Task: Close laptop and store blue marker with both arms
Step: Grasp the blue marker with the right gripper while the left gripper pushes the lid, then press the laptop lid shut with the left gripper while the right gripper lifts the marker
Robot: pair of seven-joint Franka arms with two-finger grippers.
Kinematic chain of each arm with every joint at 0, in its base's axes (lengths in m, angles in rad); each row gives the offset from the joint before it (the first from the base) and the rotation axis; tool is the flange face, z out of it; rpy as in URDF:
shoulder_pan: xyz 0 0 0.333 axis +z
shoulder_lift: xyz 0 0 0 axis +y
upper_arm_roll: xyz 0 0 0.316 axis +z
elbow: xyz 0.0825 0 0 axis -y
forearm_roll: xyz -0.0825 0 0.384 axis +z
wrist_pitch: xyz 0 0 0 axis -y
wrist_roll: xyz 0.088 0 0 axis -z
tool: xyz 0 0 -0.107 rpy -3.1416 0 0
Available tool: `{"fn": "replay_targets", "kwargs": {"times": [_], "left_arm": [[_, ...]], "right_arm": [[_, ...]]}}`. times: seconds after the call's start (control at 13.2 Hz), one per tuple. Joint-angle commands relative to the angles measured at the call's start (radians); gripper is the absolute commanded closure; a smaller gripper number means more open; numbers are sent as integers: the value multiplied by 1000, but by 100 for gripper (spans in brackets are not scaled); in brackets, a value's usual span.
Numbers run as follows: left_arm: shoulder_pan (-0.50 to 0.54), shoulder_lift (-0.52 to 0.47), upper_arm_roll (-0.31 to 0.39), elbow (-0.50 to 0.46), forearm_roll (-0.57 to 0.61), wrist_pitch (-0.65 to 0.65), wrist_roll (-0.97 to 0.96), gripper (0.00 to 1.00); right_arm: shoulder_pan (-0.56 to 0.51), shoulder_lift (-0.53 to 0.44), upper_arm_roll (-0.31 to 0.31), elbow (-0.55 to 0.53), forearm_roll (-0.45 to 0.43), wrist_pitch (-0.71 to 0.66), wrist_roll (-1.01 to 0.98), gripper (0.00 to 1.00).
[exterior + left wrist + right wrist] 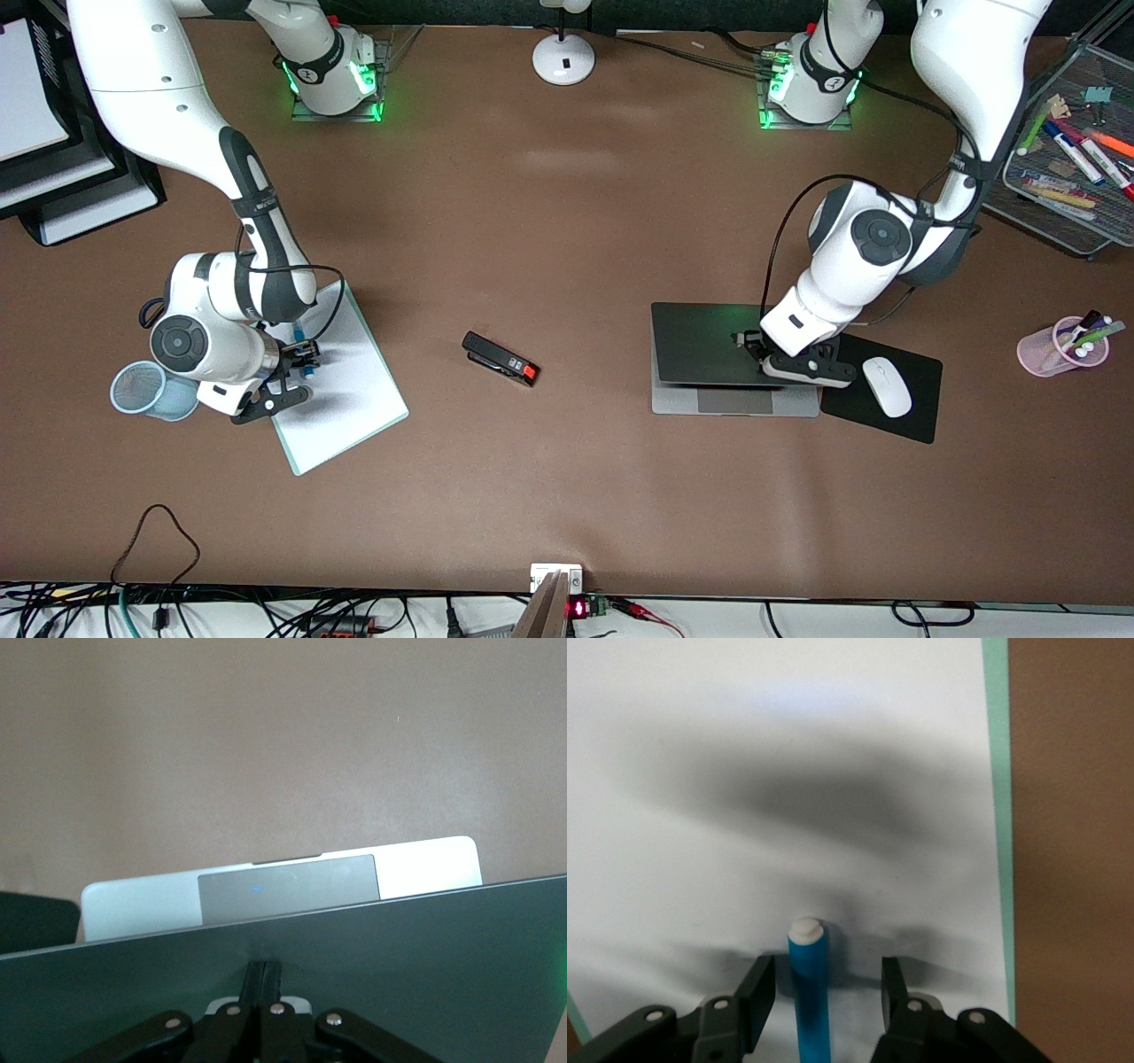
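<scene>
The right wrist view shows the right gripper [824,979] spread apart around the blue marker [809,992] on the clipboard [833,771]. Left gripper [264,979], fingers together, presses the nearly closed laptop [709,346] lid; keyboard hidden.

- We see the right gripper [824,979] straddling the blue marker [809,992], room on both sides.
- Mesh cup [146,391] is clear of it.
- The left gripper [751,344] presses the laptop [709,354] lid; mouse [887,386] sits beside.
</scene>
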Motion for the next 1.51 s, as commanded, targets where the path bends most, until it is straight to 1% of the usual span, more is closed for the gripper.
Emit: {"fn": "replay_targets", "kwargs": {"times": [0.0, 0.08, 0.15, 0.23, 0.38, 0.53, 0.61, 0.68, 0.83, 0.91, 0.98, 1.06, 1.13, 1.44], "left_arm": [[-3, 71, 3, 78, 31, 8, -17, 100], [-3, 81, 5, 80, 31, 17, -17, 100], [-7, 93, 9, 80, 31, 29, -17, 100], [-12, 108, 19, 78, 32, 52, -17, 100], [-14, 142, 25, 80, 32, 100, -15, 100], [-14, 162, 28, 80, 69, 108, -17, 100], [-14, 179, 28, 86, 80, 109, -18, 100], [-14, 191, 28, 91, 83, 120, -18, 100], [-14, 200, 37, 91, 91, 142, -18, 100], [-15, 205, 39, 91, 91, 143, -18, 100], [-14, 214, 39, 91, 91, 143, -18, 100], [-14, 219, 39, 91, 91, 145, -18, 100], [-15, 226, 39, 91, 91, 151, -18, 100], [-14, 230, 39, 91, 92, 162, -18, 100]], "right_arm": [[-3, 0, 11, -7, 16, 14, -15, 48], [-3, 0, 13, -7, 16, 14, -15, 53], [-3, 0, 13, -6, 16, 14, -13, 54], [-3, 0, 13, -4, 16, 13, -13, 59], [-3, 0, 16, -3, 16, 13, -10, 61], [-3, 0, 17, -3, 16, 14, -10, 62], [-3, 0, 17, -3, 16, 13, -10, 65], [-3, 0, 17, -1, 16, 13, -10, 66], [-5, 0, 19, 0, 16, 13, -9, 69], [-5, 0, 19, 0, 16, 13, -9, 74], [-5, 0, 19, 0, 21, 13, -9, 76], [-5, 0, 17, 0, 35, 13, -9, 77], [-5, 0, 17, 2, 41, 13, -13, 79], [-6, -2, 17, 26, 41, 10, -16, 82]]}}
